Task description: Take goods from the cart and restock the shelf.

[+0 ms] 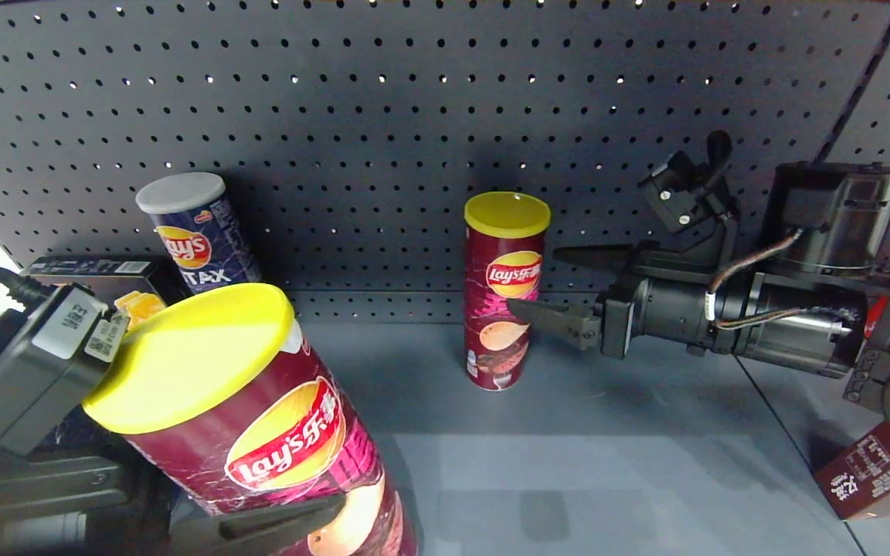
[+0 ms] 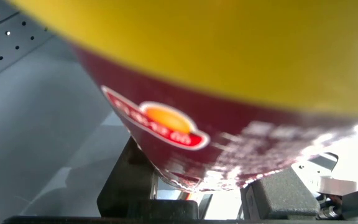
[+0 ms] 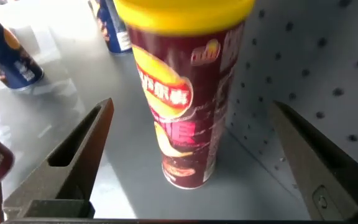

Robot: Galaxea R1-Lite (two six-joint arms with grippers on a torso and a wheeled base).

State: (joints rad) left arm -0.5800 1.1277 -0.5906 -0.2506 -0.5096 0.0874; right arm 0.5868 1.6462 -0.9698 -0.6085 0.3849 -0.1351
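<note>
A: Gripping a tilted maroon can [image 1: 259, 417] low on its body, the left tool [image 2: 199, 190] is clamped tight. The right tool [image 1: 538, 279] gapes wide, flanking the standing can [image 1: 501, 309] on the shelf [image 1: 607, 432] without touching it.

B: Reaching to grasp, then. Next it likely calls for closing the right tool on the standing can.

Yellow-lidded maroon chip can [image 2: 229, 149] close up in the left end effector [image 2: 204, 191], grey shelf [image 2: 48, 137] behind.

Maroon, yellow-lidded shelf can [image 1: 505, 297] and near can [image 1: 275, 440]; navy can [image 1: 202, 243], top perhaps grey; dark perforated panel [image 1: 414, 116]
</note>
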